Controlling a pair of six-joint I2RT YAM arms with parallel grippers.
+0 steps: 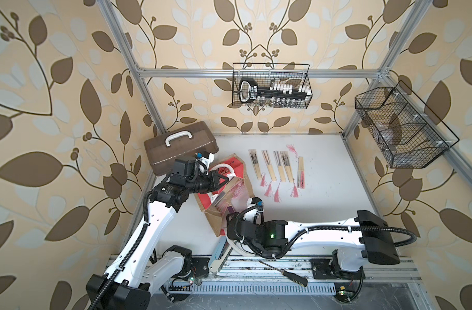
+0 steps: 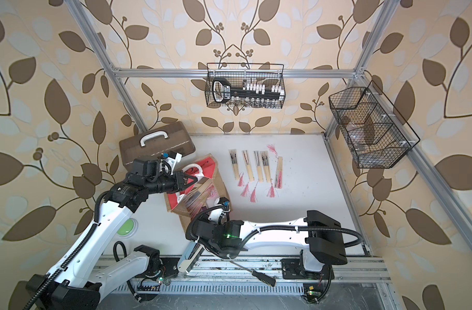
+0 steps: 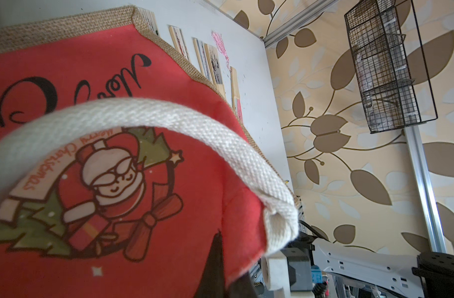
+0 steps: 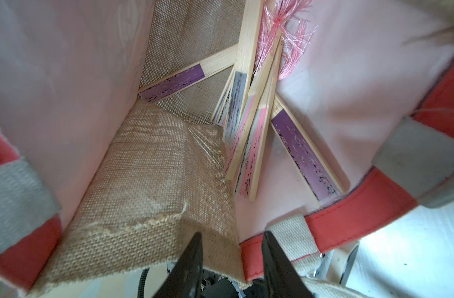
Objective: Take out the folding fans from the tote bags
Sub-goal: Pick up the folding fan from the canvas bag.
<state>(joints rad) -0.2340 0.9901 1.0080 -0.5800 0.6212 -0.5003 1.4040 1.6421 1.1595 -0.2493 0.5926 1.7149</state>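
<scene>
Right wrist: folding fans lie in bag; beyond right claw.

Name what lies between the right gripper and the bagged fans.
Right wrist view: only the tote bag, its jute fold and pale lining, separates right gripper from folding fans.

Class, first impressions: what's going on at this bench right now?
The left hand is shut on the rim of the tote bag, holding it open. The right hand, open, sits at the bag's mouth facing several folding fans still inside. On the table, five fans already lie in a row.
</scene>
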